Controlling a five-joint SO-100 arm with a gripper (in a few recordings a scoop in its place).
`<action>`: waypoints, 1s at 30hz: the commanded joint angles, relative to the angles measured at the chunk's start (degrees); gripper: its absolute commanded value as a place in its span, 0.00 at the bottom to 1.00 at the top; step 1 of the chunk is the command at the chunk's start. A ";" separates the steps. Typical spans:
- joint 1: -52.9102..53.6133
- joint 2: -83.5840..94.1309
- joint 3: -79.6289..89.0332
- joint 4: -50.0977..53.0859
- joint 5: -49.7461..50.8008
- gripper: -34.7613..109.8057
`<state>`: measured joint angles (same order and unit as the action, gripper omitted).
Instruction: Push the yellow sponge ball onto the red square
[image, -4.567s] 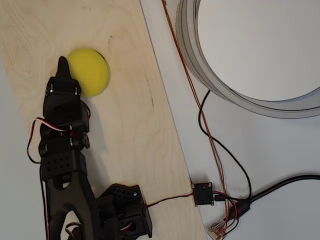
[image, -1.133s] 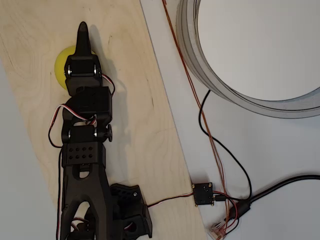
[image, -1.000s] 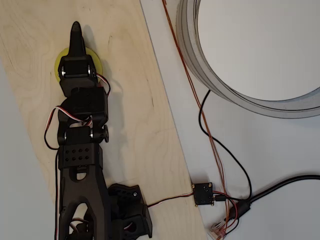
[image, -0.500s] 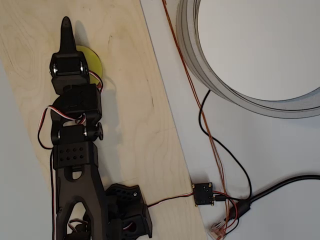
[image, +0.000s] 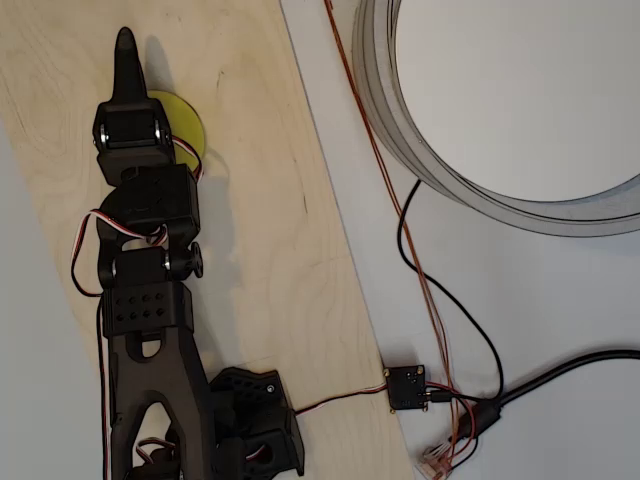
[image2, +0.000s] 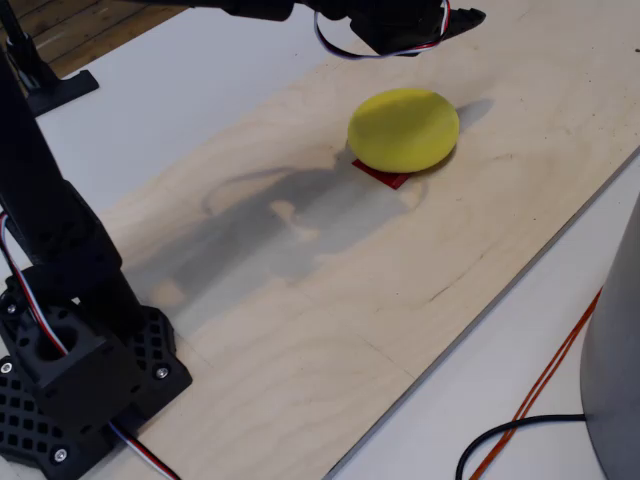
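Looking at the fixed view, the yellow sponge ball (image2: 404, 129) sits on the red square (image2: 382, 174); only a thin red sliver pokes out from under the near-left edge of the ball. So the ball covers most of the patch, tho it looks a bit off-centre towards the far side. My read: task is nearly or already done. What's left, if anything, is a small nudge back toward the visible red edge, then getting the arm clear.

The gripper (image: 125, 62) hangs above the ball, not touching it as far as I can tell; in the fixed view its tip (image2: 452, 20) is up over the far side of the ball, w/ its shadow falling on the wood beyond. From overhead the fingers read as one dark spike pointing up the picture, so jaws look closed or nearly so, w/ nothing between them. The ball (image: 186, 118) peeks out to the right of the wrist in that view, the rest hidden under the arm.

All of this is on the pale plywood board (image: 270, 250), which lies on a white table (image: 560, 290).

Containers: a big grey ring-shaped tub or hoop (image: 400, 130) is at the top right overhead, well apart from the board. Its inside looks plain white, nothing in it that I can see. Cables (image: 440, 310) run past it.
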<state>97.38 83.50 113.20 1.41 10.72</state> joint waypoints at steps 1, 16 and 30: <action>-0.26 0.62 -1.93 0.35 1.67 0.34; -1.93 -5.19 -6.15 0.53 2.46 0.35; -1.49 -16.61 -10.63 1.67 9.58 0.35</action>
<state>95.27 66.09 104.15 2.37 18.02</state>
